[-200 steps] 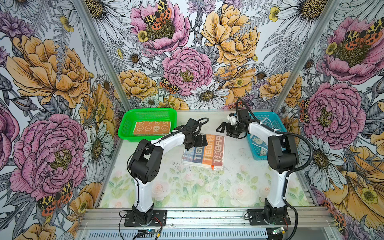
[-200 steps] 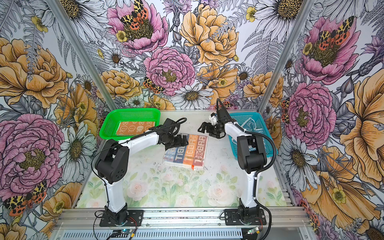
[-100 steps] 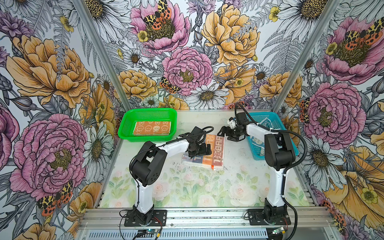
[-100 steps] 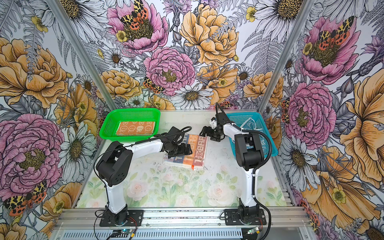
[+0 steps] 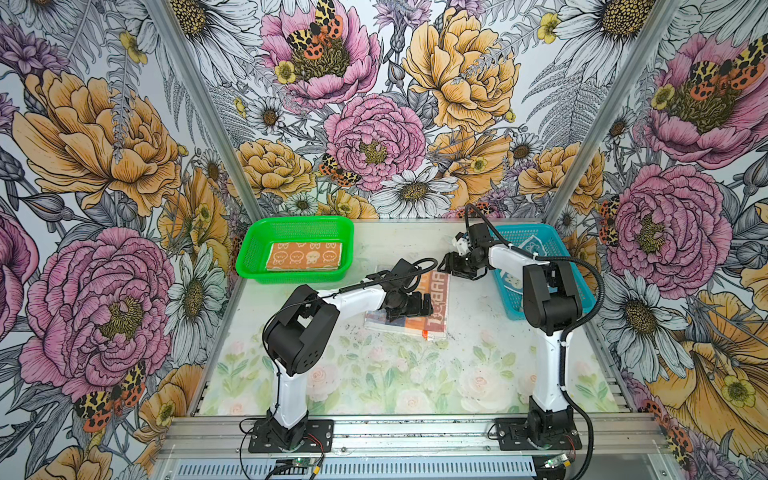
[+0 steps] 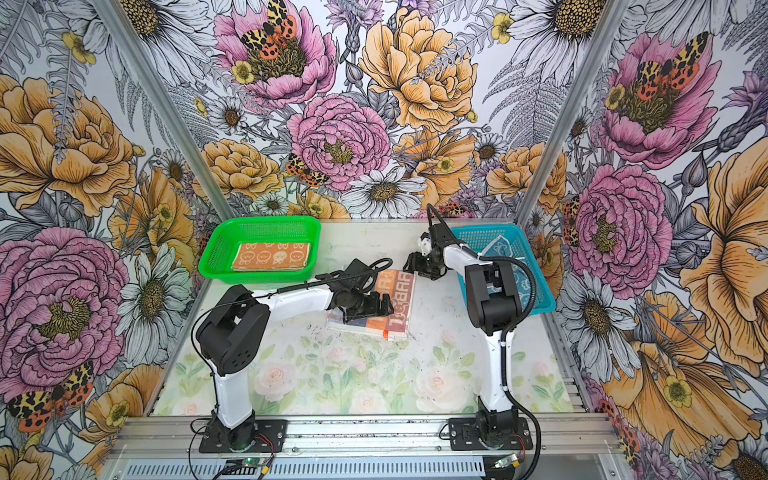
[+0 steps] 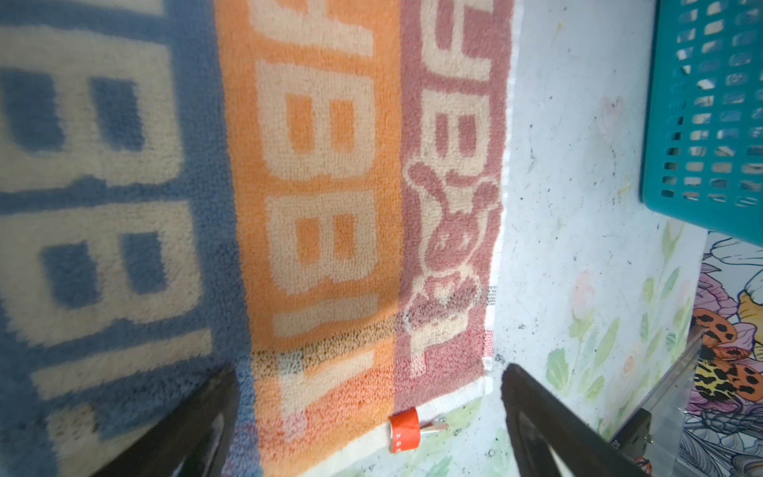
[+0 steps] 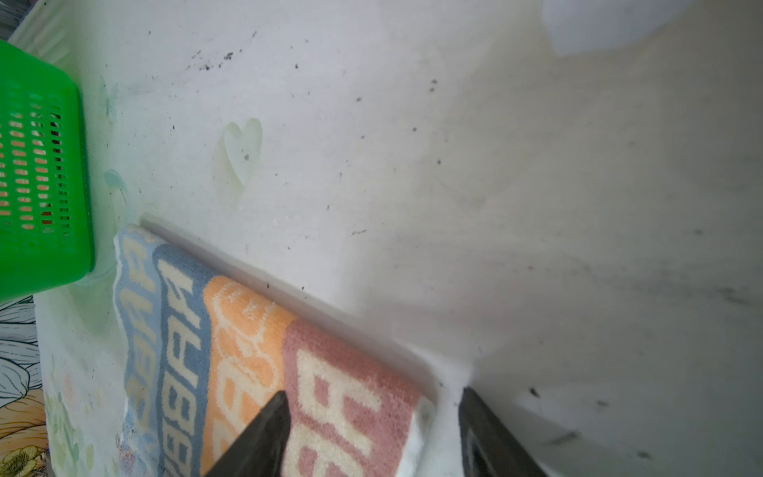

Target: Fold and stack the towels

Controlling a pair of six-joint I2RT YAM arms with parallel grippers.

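Left gripper (image 7: 369, 369) spread wide, empty, over striped blue-orange-pink terry towel (image 7: 322, 186). Right gripper (image 8: 373, 394) part-open astride its corner, not pinching.

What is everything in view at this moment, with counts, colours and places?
striped towel: one, blue, orange and pink bands with cream lettering, flat on the table's middle
tag: one, orange, at that towel's near edge
orange towel: one, orange with cream figures, folded in the green basket
blue-and-white towel: one, loose in the blue basket
green basket: one, back left
blue basket: one, teal, back right
table: one, pale floral print
left gripper: one, black, fingers apart over the striped towel
right gripper: one, black, fingers apart astride the striped towel's far right corner
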